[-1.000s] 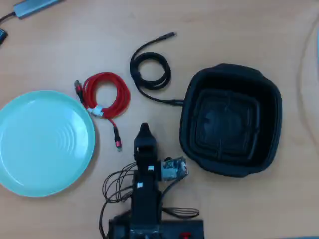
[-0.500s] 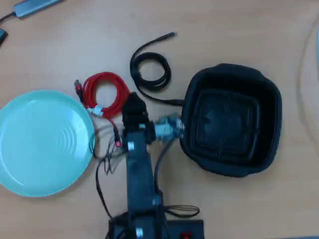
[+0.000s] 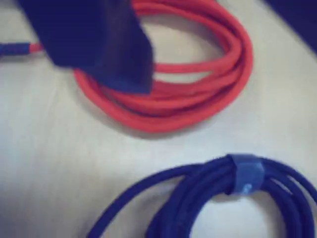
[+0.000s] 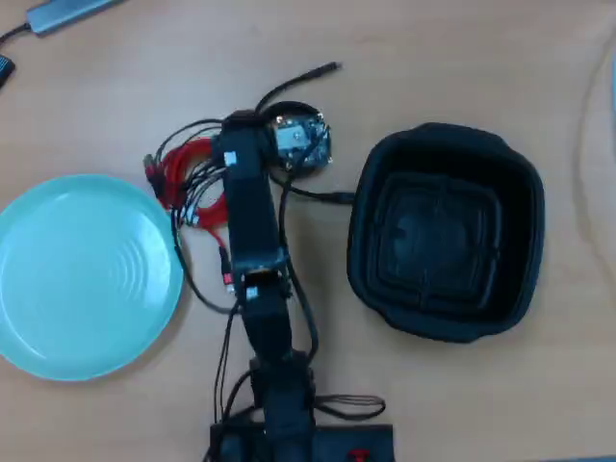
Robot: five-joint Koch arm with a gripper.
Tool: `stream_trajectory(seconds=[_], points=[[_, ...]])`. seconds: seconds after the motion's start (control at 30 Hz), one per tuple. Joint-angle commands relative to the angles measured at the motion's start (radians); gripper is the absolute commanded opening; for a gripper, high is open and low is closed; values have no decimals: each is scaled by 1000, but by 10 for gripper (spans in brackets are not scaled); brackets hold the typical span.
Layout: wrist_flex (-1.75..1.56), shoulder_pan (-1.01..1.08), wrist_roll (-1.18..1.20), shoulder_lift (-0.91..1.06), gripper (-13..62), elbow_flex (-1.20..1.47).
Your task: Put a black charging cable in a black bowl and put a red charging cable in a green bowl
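Note:
In the wrist view the red charging cable (image 3: 198,99) lies coiled on the table in the upper half. One dark jaw covers the coil's upper left, and a dark edge in the top right corner looks like the other jaw. My gripper (image 3: 223,64) is open over the red coil and holds nothing. The black charging cable (image 3: 233,198) is a strapped coil at the bottom. In the overhead view the gripper (image 4: 226,159) is between the red cable (image 4: 183,166) and the black cable (image 4: 306,77). The green bowl (image 4: 82,274) is on the left and the black bowl (image 4: 443,231) on the right; both are empty.
The arm (image 4: 255,250) reaches up from its base (image 4: 289,433) at the bottom edge, with loose thin wires along it. A grey device (image 4: 67,12) lies at the top left corner. The wooden table top (image 4: 462,58) is bare at the top right.

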Motion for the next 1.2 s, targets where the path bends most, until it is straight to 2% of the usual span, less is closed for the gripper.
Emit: stream_trajectory(seconds=[0.0,0.4,0.93,1.03,1.1,1.17], points=[[64,26,86,-40,415,-114],[67,86,393,-184,413,-97],[34,55,410,-296,401,-110],[34,57,408,-296,326,-110],[34,60,410,-296,234,-110],[34,61,411,-296,111,-110]])
